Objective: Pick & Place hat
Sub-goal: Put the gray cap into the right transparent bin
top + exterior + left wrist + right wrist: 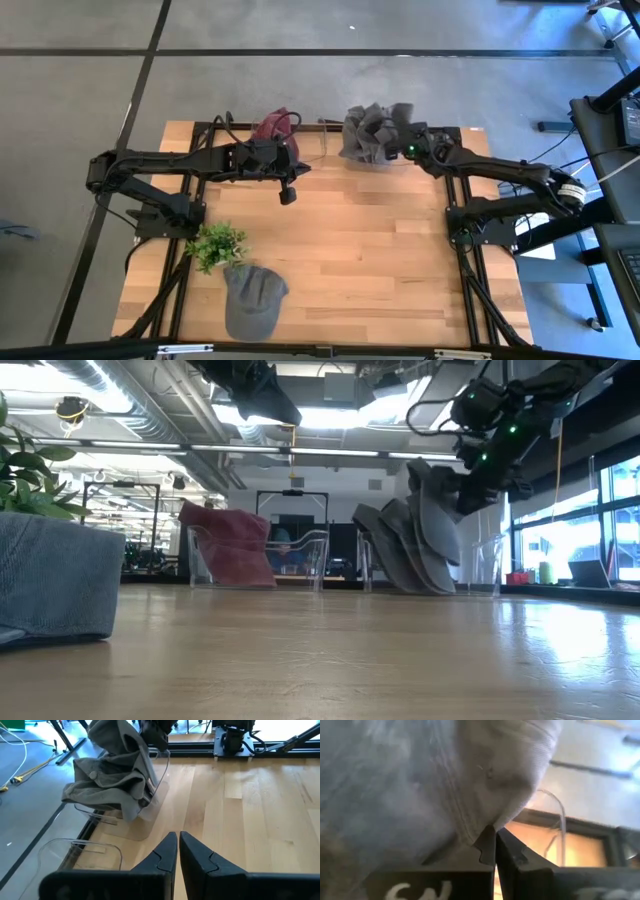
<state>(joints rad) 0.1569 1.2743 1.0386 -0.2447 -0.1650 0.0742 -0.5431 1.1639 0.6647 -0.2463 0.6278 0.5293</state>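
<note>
Several grey hats [372, 133] are heaped in a clear bin at the table's far edge, and show in the low view as a leaning stack [400, 550]. My right gripper [405, 150] is at the heap's right side, shut on one grey hat [440, 510]. A red hat [275, 124] sits in a second clear bin [255, 560] to the left. A blue-grey hat [250, 298] lies flat near the near edge. My left gripper [288, 192] hovers shut over the table's middle, touching nothing; its fingers [177, 847] point toward the grey heap [112, 775]. My right gripper [493, 834] pinches a stitched edge of the grey hat [479, 822] between its two fingertips. It comes from the table's right side, slanting down. The hat [445, 525] hangs below the fingers against the heap; I cannot tell whether it is lifted clear of the others.
A small green plant [215, 243] stands near the left edge, just beyond the blue-grey hat [50, 575]. The clear bins' walls [145, 815] rise along the far edge. Bare wood [400, 250] spreads across the table's middle and right.
</note>
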